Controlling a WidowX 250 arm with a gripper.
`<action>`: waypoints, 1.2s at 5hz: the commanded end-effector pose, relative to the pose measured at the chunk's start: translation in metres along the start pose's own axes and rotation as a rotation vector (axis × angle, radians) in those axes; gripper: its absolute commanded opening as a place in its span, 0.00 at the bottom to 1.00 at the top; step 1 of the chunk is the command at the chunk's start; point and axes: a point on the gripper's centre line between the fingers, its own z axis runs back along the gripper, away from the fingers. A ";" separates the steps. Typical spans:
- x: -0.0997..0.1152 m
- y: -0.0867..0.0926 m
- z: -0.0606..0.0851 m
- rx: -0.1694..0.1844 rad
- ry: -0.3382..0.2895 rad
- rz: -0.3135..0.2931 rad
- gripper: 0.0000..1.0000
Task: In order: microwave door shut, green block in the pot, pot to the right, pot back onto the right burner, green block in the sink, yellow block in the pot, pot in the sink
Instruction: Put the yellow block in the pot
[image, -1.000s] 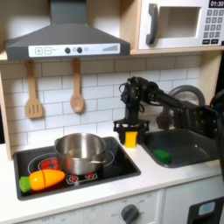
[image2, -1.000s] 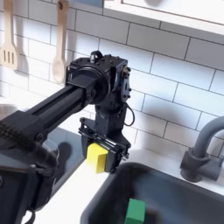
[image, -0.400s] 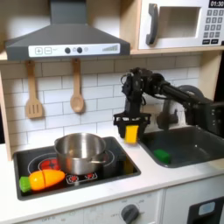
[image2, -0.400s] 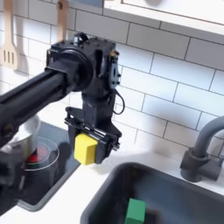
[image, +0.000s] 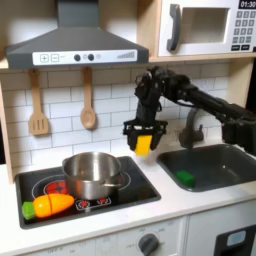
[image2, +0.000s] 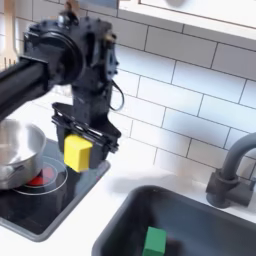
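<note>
Black gripper (image: 144, 143) clamps the yellow block (image2: 79, 153); bright green block (image2: 153, 241) sits in the dark grey sink (image: 240, 170), shiny steel pot (image: 93, 175) on a black stovetop (image: 140, 187) with red burner rings. White microwave door (image: 200, 27) has a window and grey handle; backsplash (image: 110, 100) is white tile with grey grout. Orange toy carrot (image: 50, 205) has a green tip; wooden utensils (image: 88, 113) are tan.

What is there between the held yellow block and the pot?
Nothing. In both exterior views, the stretch from the yellow block in the gripper to the pot is bare stovetop.
</note>
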 end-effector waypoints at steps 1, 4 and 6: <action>-0.018 0.042 0.017 0.068 0.008 0.127 0.00; -0.049 0.102 0.014 0.108 0.036 0.276 0.00; -0.039 0.113 0.002 0.107 0.040 0.301 0.00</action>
